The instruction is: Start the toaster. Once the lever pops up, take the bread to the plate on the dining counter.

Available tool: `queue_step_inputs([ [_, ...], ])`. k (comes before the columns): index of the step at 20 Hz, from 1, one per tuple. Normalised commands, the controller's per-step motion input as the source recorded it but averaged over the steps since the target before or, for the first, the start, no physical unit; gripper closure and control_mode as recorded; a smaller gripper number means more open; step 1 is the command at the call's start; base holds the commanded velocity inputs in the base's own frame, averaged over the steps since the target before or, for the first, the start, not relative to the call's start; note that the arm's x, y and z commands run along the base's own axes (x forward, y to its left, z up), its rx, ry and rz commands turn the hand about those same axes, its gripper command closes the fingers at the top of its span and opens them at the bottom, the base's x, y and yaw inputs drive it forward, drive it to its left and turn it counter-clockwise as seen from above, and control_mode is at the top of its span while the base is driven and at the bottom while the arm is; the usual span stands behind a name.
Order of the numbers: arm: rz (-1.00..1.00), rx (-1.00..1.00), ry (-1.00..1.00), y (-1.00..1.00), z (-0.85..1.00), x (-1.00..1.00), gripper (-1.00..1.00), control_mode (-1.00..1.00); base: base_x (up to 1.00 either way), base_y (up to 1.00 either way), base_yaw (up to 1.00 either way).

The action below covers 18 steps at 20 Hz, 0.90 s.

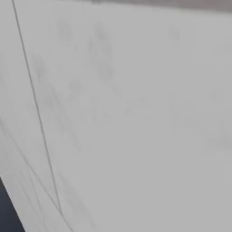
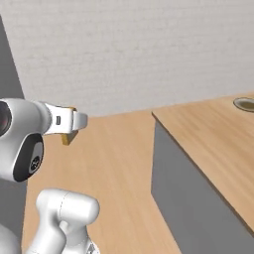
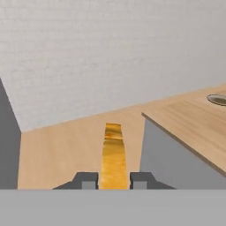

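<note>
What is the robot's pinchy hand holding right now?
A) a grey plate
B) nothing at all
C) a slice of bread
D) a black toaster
C: in the hand view the gripper is shut on the bread, a yellow-brown slice seen edge-on, sticking up between the two dark fingers; the plate lies far off on the dining counter.

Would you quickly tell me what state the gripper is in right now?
Gripper: closed on the bread, the slice held edge-on between the jaws, above the floor and short of the dining counter.
</note>
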Motion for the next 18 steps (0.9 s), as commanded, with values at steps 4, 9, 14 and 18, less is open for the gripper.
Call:
queue_step_inputs([
  [4, 0.00, 0.00, 0.00, 0.00, 0.00, 0.00, 1.00, 1.00, 1.00, 1.00, -0.47],
  [9, 0.00, 0.00, 0.00, 0.00, 0.00, 0.00, 1.00, 1.00, 1.00, 1.00, -0.46],
  [14, 0.00, 0.00, 0.00, 0.00, 0.00, 0.00, 1.00, 1.00, 1.00, 1.00, -0.41],
  [18, 0.00, 0.00, 0.00, 0.00, 0.00, 0.00, 1.00, 1.00, 1.00, 1.00, -0.30],
])
